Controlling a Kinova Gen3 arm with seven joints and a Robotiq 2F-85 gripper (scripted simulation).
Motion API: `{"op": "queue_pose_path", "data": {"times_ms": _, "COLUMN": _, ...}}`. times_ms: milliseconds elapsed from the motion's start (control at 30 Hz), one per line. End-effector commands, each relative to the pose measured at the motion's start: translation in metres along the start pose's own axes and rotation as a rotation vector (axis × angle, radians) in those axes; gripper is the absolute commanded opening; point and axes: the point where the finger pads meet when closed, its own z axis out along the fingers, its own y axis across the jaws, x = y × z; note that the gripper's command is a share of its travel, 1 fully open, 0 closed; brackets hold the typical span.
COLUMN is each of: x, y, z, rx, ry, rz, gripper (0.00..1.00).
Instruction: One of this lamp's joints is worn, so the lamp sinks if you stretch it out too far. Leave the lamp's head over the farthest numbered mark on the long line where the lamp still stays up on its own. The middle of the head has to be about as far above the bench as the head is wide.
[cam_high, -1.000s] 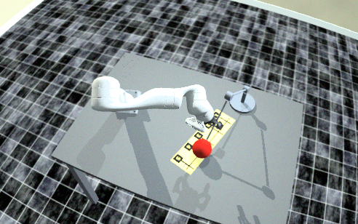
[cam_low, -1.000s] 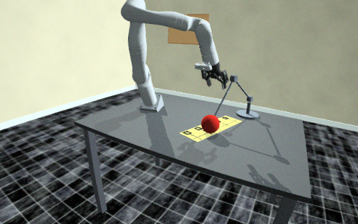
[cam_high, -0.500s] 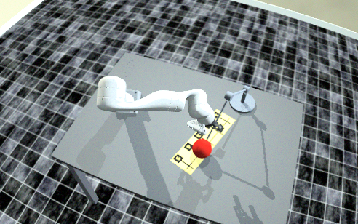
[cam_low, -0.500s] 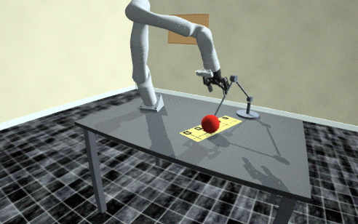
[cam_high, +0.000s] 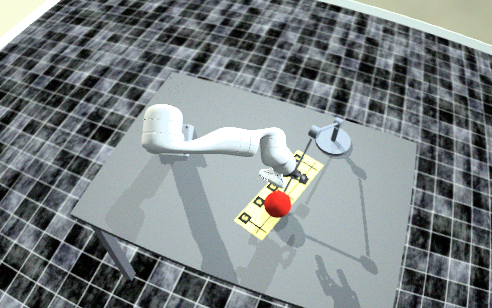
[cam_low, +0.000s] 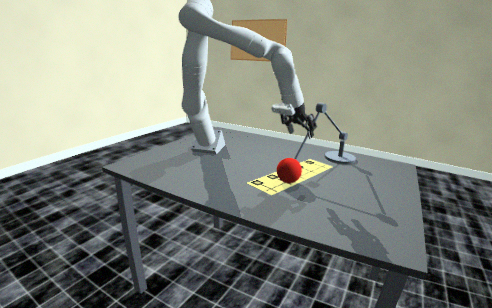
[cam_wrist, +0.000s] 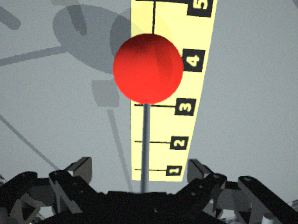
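The lamp's red ball head (cam_high: 277, 204) (cam_low: 289, 170) (cam_wrist: 148, 69) is held up low over the yellow numbered strip (cam_high: 263, 234) (cam_low: 326, 167) (cam_wrist: 195, 30). In the wrist view it covers the long line beside label 4; the mark directly beneath is hidden. Its thin rod (cam_high: 303, 155) (cam_low: 301, 148) (cam_wrist: 146, 145) slopes up to the elbow joint (cam_high: 314, 131) (cam_low: 321, 107). The round base (cam_high: 327, 145) (cam_low: 334, 158) stands near the table's back edge. My gripper (cam_high: 299, 176) (cam_low: 301, 131) (cam_wrist: 139, 169) is open above the strip's low-number end, with the rod seen between its fingers in the wrist view.
The lamp's lower joint (cam_high: 338, 121) (cam_low: 343, 135) tops a short post on the base, and a short link joins it to the elbow. The arm's own base is at the table's left. Shadows of arm and lamp fall across the grey table (cam_high: 135, 195) (cam_low: 150, 172).
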Motion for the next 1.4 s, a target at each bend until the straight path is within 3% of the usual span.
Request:
{"op": "queue_pose_path", "data": {"times_ms": 0, "x": 0.002, "y": 0.002, "z": 0.010, "rx": -0.008, "ry": 0.007, "rz": 0.000, "gripper": 1.00}}
{"op": "queue_pose_path", "data": {"times_ms": 600, "x": 0.005, "y": 0.002, "z": 0.051, "rx": -0.005, "ry": 0.005, "rz": 0.004, "gripper": 1.00}}
{"op": "queue_pose_path", "data": {"times_ms": 1233, "x": 0.008, "y": 0.005, "z": 0.059, "rx": -0.019, "ry": 0.016, "rz": 0.004, "gripper": 1.00}}
{"op": "queue_pose_path", "data": {"times_ms": 1267, "x": 0.008, "y": 0.005, "z": 0.059, "rx": -0.018, "ry": 0.016, "rz": 0.004, "gripper": 0.00}}
{"op": "queue_pose_path", "data": {"times_ms": 1367, "x": 0.008, "y": 0.005, "z": 0.059, "rx": -0.018, "ry": 0.016, "rz": 0.004, "gripper": 0.00}}
